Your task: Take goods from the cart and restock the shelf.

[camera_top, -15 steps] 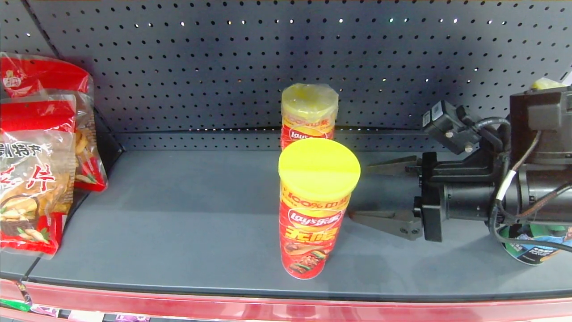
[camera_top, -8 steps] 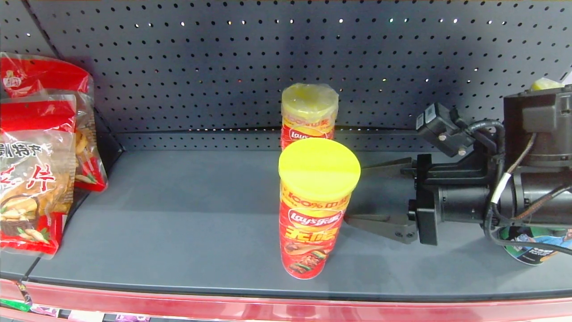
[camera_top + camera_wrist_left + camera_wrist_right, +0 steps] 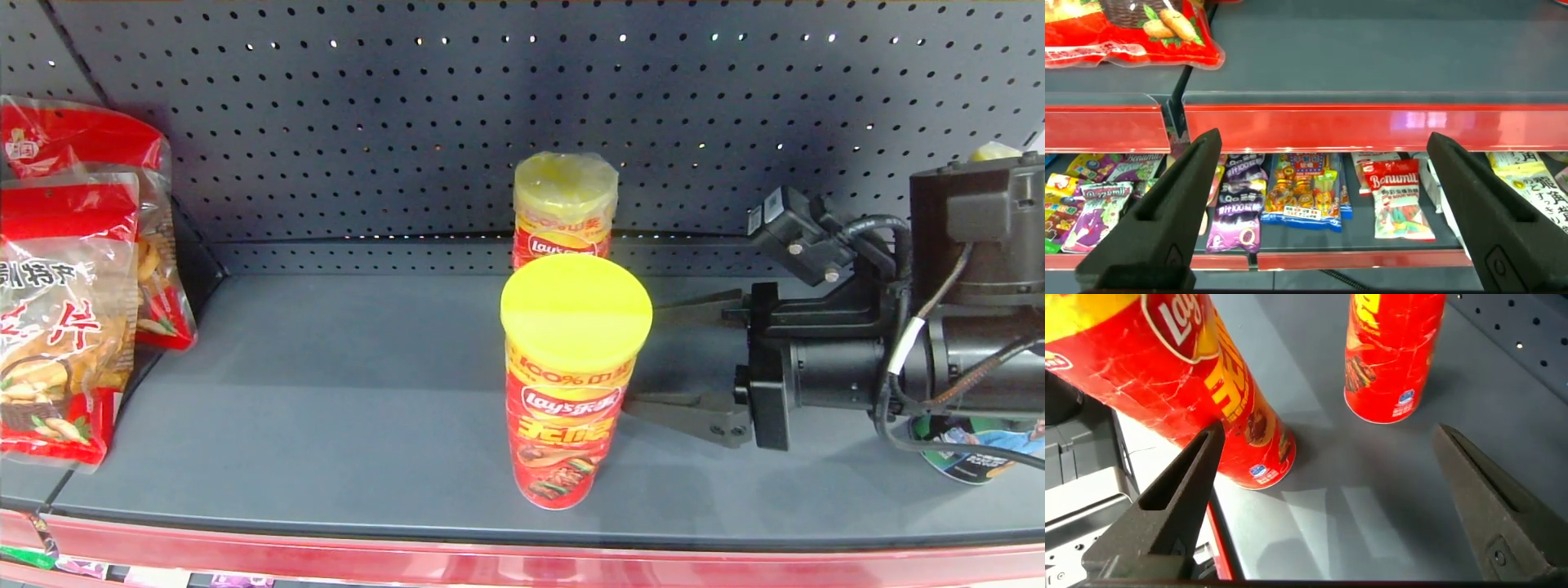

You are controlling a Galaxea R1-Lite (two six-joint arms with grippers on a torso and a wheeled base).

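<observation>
**Right gripper beside the front can, jaws spread**

Head view: Two cans stand on the grey shelf, one behind the other. The front can is near the shelf's edge and the back can is short of the pegboard. The right gripper lies level over the shelf, to the right of the front can, jaws spread wide. The nearer jaw's tip is at the can's side; whether it touches cannot be told. Snack bags stand at the shelf's left end. A green can shows partly beneath the right arm.

Left wrist view: The left gripper hangs before the shelf's red edge, jaws spread and holding nothing. Beyond them, sweet packs lie on a lower shelf.

Right wrist view: Both cans stand ahead of the spread jaws. The front can is close by one jaw, and the back can is farther off, apart from both.
</observation>
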